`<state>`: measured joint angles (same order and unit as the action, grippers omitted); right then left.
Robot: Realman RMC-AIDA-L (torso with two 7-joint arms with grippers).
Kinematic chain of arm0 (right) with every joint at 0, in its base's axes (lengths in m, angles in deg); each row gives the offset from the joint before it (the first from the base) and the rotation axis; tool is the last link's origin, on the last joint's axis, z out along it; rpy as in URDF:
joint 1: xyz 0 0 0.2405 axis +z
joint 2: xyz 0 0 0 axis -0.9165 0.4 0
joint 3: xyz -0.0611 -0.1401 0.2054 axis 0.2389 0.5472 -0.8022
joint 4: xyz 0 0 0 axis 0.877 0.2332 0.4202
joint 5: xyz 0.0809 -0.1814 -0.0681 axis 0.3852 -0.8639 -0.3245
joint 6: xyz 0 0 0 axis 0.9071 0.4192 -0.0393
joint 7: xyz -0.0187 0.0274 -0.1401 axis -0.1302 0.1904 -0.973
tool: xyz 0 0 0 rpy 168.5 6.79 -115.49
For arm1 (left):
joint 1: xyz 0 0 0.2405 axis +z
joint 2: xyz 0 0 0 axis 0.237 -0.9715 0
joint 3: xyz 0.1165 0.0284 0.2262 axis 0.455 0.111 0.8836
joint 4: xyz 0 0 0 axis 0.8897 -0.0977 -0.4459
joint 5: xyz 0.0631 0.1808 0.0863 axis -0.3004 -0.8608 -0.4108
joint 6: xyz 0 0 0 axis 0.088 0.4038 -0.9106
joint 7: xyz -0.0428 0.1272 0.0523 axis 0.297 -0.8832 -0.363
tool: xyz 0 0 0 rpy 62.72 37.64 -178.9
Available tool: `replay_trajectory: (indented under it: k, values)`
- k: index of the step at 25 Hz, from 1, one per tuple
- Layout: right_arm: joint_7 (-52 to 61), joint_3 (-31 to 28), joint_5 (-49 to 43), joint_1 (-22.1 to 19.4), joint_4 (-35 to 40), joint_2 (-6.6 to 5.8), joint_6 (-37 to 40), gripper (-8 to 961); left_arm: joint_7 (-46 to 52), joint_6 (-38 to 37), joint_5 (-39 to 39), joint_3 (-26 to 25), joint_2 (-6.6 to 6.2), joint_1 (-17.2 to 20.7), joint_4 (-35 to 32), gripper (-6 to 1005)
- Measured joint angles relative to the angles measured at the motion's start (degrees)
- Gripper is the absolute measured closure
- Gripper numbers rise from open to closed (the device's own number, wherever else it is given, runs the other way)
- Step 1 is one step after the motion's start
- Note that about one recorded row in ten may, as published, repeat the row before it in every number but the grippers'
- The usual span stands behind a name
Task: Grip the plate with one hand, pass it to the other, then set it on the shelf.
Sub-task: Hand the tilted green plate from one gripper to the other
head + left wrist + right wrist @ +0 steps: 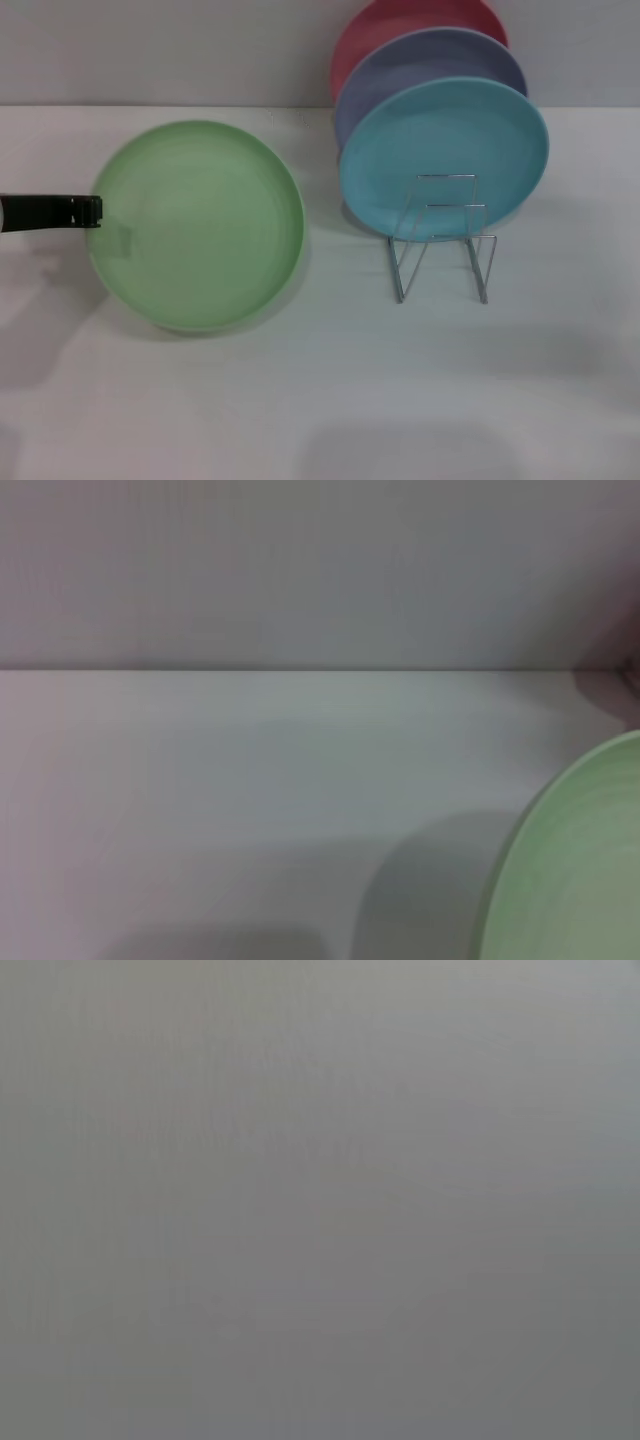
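Before me lies a broad, matte white desk surface [330, 400], running unbroken from the near edge to the far edge. Along that far edge rises a plain pale grey wall [160, 50], bare and evenly toned, meeting the desk in a straight seam. The light is soft and diffuse; faint grey shadows pool toward the near edge and the near left corner. My left wrist view shows the same seam of wall [300, 570] and desk [200, 780]. My right wrist view shows only a featureless grey field.

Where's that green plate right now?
In the head view the green plate is left of centre, its left rim at the left gripper, with the wire rack and turquoise plate to its right.
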<state>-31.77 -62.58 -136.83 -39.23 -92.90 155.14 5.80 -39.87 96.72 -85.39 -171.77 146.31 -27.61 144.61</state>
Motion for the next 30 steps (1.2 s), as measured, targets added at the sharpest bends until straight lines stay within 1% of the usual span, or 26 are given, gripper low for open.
replay_trajectory:
  k: [5, 12, 14, 15, 16, 17, 18, 19, 22, 23, 24, 27, 30]
  values:
    - [0.0, 0.0, 0.0, 0.09, -0.03, 0.0, 0.0, 273, -0.01, -1.53, 0.0, 0.29, 0.0, 0.39, -0.2, 968]
    - [-0.02, 0.0, 0.0, 0.08, 0.15, 0.0, -0.01, 273, -0.2, -9.68, 0.02, 3.25, -0.04, 1.62, -2.29, 968]
    - [-0.04, -0.01, 0.0, 0.08, 0.2, 0.0, -0.08, 273, -0.23, -13.11, 0.04, 4.14, -0.04, 2.5, -2.7, 968]
    - [-0.07, 0.0, 0.0, 0.07, 0.25, 0.0, -0.35, 273, -0.23, -16.97, 0.06, 5.04, 0.0, 3.59, -3.16, 968]
    - [-0.07, 0.0, 0.0, 0.07, 0.25, 0.0, -0.35, 273, -0.23, -16.97, 0.06, 5.04, 0.0, 3.59, -3.16, 968]
    - [-0.08, 0.0, 0.0, 0.06, 0.26, 0.0, -0.49, 273, -0.24, -19.22, 0.09, 5.56, 0.02, 4.15, -3.55, 968]
    - [-0.08, 0.0, 0.0, 0.06, 0.27, 0.0, -0.61, 273, -0.24, -19.22, 0.09, 5.56, 0.02, 4.15, -3.55, 968]
    - [-0.08, -0.01, 0.0, 0.05, 0.28, 0.0, -0.61, 273, -0.23, -24.63, 0.14, 6.93, 0.03, 5.46, -4.75, 968]
    - [-0.09, 0.02, -0.06, 0.05, 0.16, 0.0, -0.64, 274, -0.24, -31.47, 0.18, 9.12, -0.02, 7.18, -6.13, 968]
    - [-0.09, 0.02, -0.06, 0.05, 0.16, 0.0, -0.64, 274, -0.24, -31.47, 0.18, 9.12, -0.02, 7.18, -6.13, 968]
    - [-0.09, 0.05, -0.08, 0.05, 0.12, -0.01, -0.65, 274, -0.25, -37.22, 0.18, 11.03, -0.04, 8.61, -7.3, 968]
    - [-0.09, 0.09, -0.11, 0.05, 0.07, -0.06, -0.67, 274, -0.25, -45.68, 0.16, 13.34, -0.06, 10.26, -9.15, 968]
    - [-0.1, 0.09, -0.13, 0.05, 0.02, -0.08, -0.69, 274, -0.19, -52.75, 0.18, 15.02, -0.13, 11.08, -11.76, 968]
